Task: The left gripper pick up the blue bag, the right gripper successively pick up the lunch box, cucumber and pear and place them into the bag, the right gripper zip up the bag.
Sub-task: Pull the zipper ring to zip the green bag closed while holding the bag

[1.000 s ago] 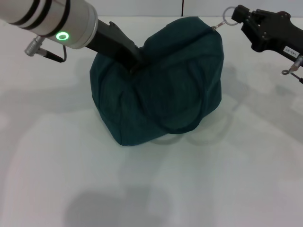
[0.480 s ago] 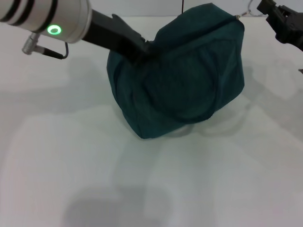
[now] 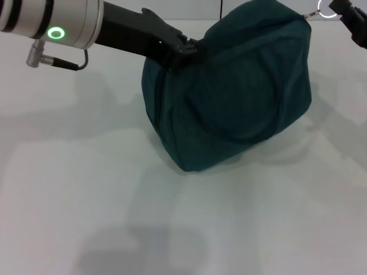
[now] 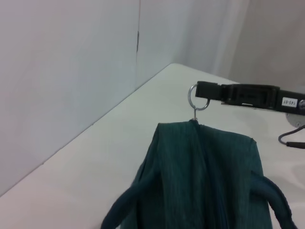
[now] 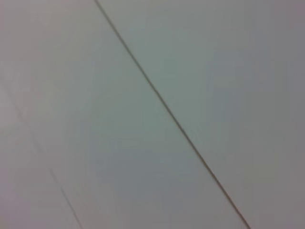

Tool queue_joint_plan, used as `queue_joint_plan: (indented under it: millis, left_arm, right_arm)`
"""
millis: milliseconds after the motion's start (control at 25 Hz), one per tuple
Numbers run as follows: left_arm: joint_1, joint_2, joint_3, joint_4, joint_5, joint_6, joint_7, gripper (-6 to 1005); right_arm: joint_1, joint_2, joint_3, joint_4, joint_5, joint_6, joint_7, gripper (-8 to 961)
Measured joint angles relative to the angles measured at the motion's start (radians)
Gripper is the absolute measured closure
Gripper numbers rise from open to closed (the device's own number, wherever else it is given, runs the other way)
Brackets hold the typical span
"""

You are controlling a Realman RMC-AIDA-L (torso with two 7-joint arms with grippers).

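Observation:
The blue bag [image 3: 235,97] stands on the white table, zipped along its top and leaning a little. My left gripper [image 3: 182,52] is shut on the fabric at the bag's upper left corner. At the upper right corner, my right gripper [image 3: 343,10] is shut on the metal ring zipper pull [image 3: 325,9]. The left wrist view shows the bag [image 4: 205,176] from above with its closed seam, the ring [image 4: 196,98] and the right gripper [image 4: 206,90] pinching it. The lunch box, cucumber and pear are out of view.
The white table [image 3: 86,189] spreads bare in front of and to the left of the bag. A pale wall [image 4: 71,71] borders the table's far side. The right wrist view shows only a pale surface [image 5: 95,119] crossed by a thin dark line.
The bag has shifted to the right and slightly up in the head view, carried by both grippers. The right gripper has drawn the zipper ring farther right, almost out of the picture.

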Motion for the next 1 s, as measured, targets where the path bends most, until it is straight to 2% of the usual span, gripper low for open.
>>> queue_joint_plan:
  millis: [200,600,1000]
  left_arm:
    - [0.002,-0.001,-0.005,-0.002,-0.05,-0.004,0.016,952]
    - [0.026,-0.002,-0.052,-0.003,-0.234,-0.014,0.098,953]
    - [0.027,-0.002,-0.053,-0.018,-0.261,-0.041,0.117,954]
  right_arm:
    - [0.002,0.001,0.0,0.04,0.036,0.007,0.06,818]
    - [0.006,0.004,-0.001,0.078,0.063,0.042,0.174,815]
    - [0.015,0.007,-0.021,0.079,0.052,0.069,0.213,811]
